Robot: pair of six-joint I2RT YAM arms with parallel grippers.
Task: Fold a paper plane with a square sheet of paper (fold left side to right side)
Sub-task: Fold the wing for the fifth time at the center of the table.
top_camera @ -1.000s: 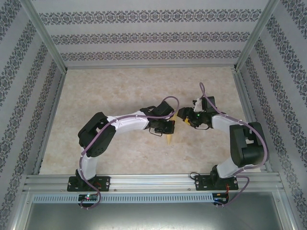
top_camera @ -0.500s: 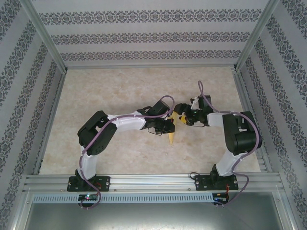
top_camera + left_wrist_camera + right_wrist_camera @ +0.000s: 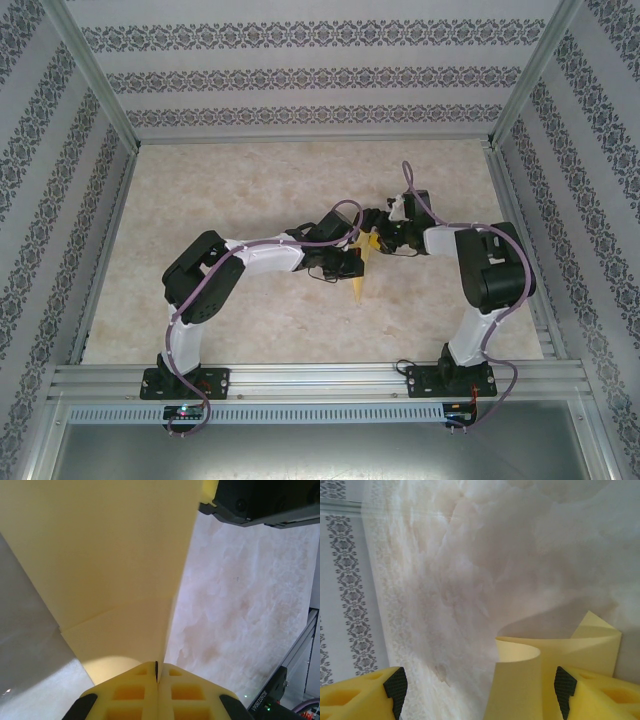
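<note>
From above, the yellow paper shows as a narrow pointed wedge near the middle of the table, its tip aimed at the near edge. It stands raised rather than flat (grey shadow lies on the table beside it). Close up, it is plain pale yellow with one straight crease, its edge pinched between the closed pads of the left pincer. Its other end curls into a soft roll between the spread fingers of the right pincer.
</note>
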